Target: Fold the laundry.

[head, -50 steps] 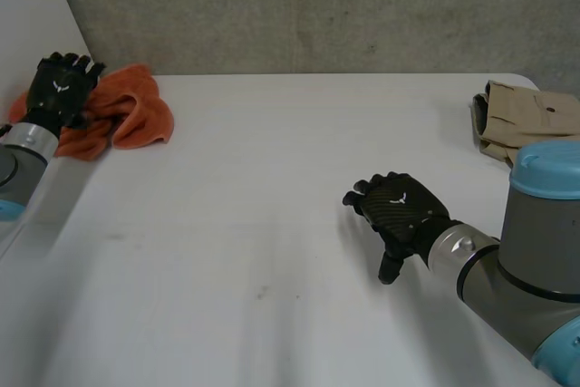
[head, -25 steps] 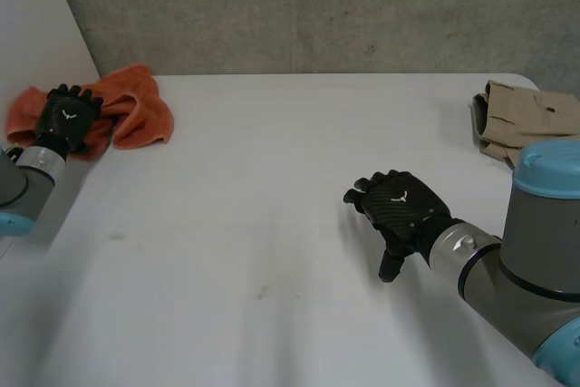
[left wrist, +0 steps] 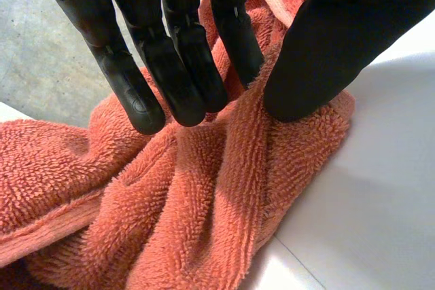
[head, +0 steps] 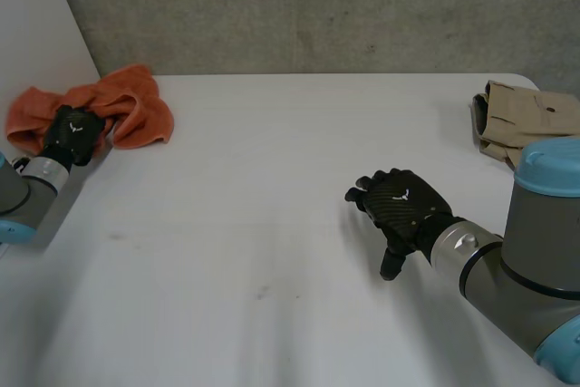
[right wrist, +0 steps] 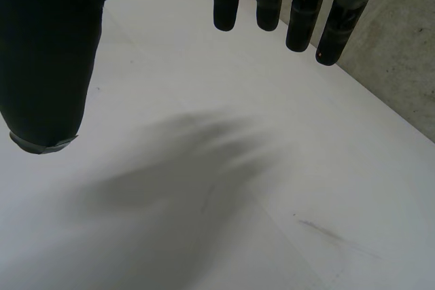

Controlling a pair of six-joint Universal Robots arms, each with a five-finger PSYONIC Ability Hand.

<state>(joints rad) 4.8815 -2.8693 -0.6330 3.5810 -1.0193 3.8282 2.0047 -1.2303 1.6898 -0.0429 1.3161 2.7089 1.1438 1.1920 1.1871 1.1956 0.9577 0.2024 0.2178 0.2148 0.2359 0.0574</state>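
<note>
The orange towel (left wrist: pixel 190 195) looks soft and limp, best pinched at the raised fold the closed left hand (left wrist: pixel 180 52) grips.

My left hand (head: pixel 72 130) was far out at my left side, its fingers (left wrist: pixel 183 66) straight and pointing down, thumb close opposite them. My right hand (head: pixel 403 206) hung palm down, fingers loosely straight, thumb well apart.

Bright, even light, soft, from overhead
</note>
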